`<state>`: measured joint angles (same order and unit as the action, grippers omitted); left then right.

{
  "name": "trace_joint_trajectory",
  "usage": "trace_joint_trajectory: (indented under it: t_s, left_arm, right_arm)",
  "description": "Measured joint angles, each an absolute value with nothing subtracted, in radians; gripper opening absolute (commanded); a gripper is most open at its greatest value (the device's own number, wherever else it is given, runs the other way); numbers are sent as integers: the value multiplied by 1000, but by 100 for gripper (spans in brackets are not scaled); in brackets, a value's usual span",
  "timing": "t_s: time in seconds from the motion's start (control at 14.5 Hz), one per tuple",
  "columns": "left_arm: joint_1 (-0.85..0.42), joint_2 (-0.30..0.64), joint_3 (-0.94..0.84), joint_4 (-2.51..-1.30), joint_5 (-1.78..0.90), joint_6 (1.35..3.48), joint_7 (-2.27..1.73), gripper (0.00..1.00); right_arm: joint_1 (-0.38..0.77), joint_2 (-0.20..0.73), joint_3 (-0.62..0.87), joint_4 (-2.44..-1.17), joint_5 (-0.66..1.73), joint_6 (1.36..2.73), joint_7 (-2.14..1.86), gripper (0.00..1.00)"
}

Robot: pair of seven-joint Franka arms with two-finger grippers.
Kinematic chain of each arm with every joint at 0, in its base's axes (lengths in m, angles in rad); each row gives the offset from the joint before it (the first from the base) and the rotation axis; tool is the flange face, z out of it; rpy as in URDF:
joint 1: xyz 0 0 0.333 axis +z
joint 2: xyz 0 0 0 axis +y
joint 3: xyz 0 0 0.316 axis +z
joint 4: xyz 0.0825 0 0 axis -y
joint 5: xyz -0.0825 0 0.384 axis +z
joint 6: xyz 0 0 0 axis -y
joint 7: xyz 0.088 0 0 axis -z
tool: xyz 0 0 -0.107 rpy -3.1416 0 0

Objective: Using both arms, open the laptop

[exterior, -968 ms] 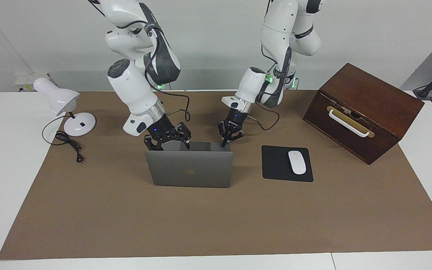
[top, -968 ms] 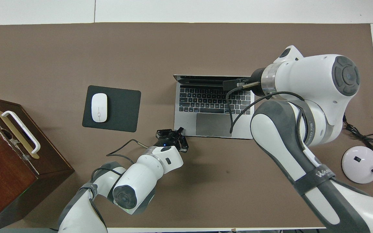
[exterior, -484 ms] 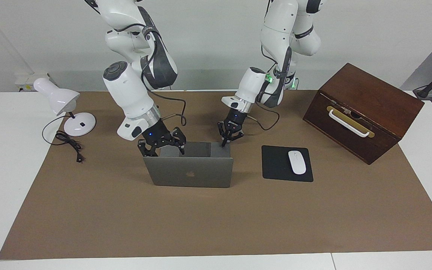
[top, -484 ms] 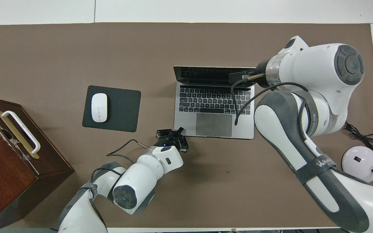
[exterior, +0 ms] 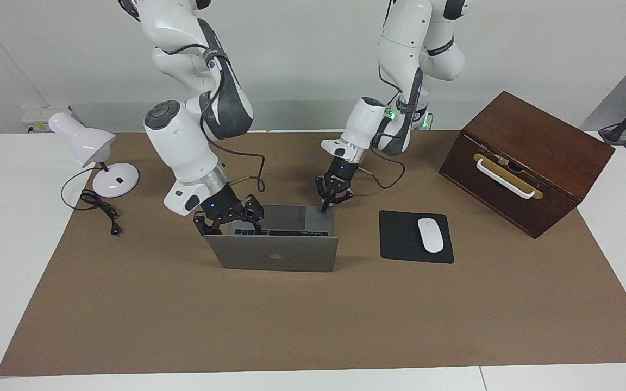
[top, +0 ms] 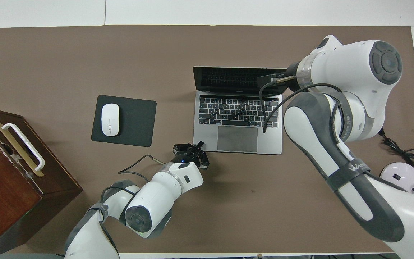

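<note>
**Laptop lid up, both grippers on it**

The laptop (exterior: 275, 247) sits mid-mat, beside the mouse pad (exterior: 415, 237), its lid tilted back. The left gripper (exterior: 325, 208), fingertips together and holding nothing, presses the deck's corner. The right gripper (exterior: 230, 221), jaws spread wide, seems to rest against the lid's upper edge.

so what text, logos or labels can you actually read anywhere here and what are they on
"WAN": partial lettering on the grey band of the right arm; the rest runs out of sight.
Apple logo, a sign without words: on the lid of the laptop.
Keyboard legends on the laptop: too small to read.
Small white print on the left gripper: too small to read.
Mouse, mouse pad, wooden box, lamp: no text visible.
</note>
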<state>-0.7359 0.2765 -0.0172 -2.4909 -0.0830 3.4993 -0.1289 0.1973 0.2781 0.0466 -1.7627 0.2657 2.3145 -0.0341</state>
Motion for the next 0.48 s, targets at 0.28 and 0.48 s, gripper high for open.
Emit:
trace_joint_trajectory:
  t_s: [0.28, 0.48]
  left_arm:
    - [-736, 277, -17, -2491, -83, 3499, -129, 0]
    - [-736, 277, -17, -2491, -83, 3499, -129, 0]
  right_arm:
    - [194, 284, 47, -1749, 255, 2301, -34, 100]
    - [192, 285, 47, -1741, 255, 2268, -34, 100]
